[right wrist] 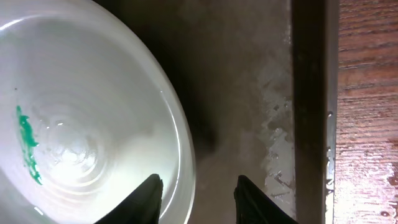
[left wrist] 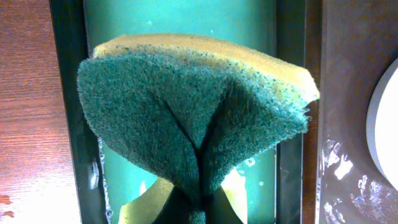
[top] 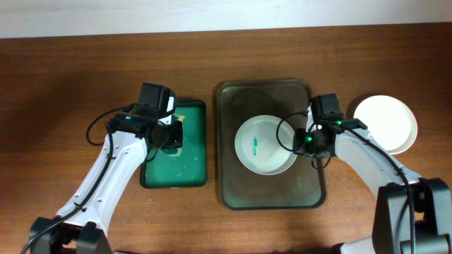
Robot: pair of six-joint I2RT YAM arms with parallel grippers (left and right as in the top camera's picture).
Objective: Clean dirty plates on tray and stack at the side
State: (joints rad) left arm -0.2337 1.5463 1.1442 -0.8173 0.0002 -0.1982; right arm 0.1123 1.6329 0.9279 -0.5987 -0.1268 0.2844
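Note:
A white plate [top: 263,144] with a teal-green smear [top: 253,147] lies in the middle of the dark tray [top: 236,190]. My right gripper [top: 309,141] is at that plate's right edge. In the right wrist view it [right wrist: 198,186] is open: one finger is over the plate [right wrist: 81,124] and the other over the tray floor [right wrist: 249,93], with the rim between them. A second, clean-looking plate [top: 385,123] rests on the table right of the tray. My left gripper [left wrist: 199,208] is shut on a green and yellow sponge [left wrist: 193,112], pinched into a fold.
A smaller green tray [top: 176,169] lies left of the dark tray, under my left gripper [top: 168,134]. Wet streaks mark the dark tray's floor near its right rim [right wrist: 309,112]. Wooden table [top: 63,85] surrounds both trays.

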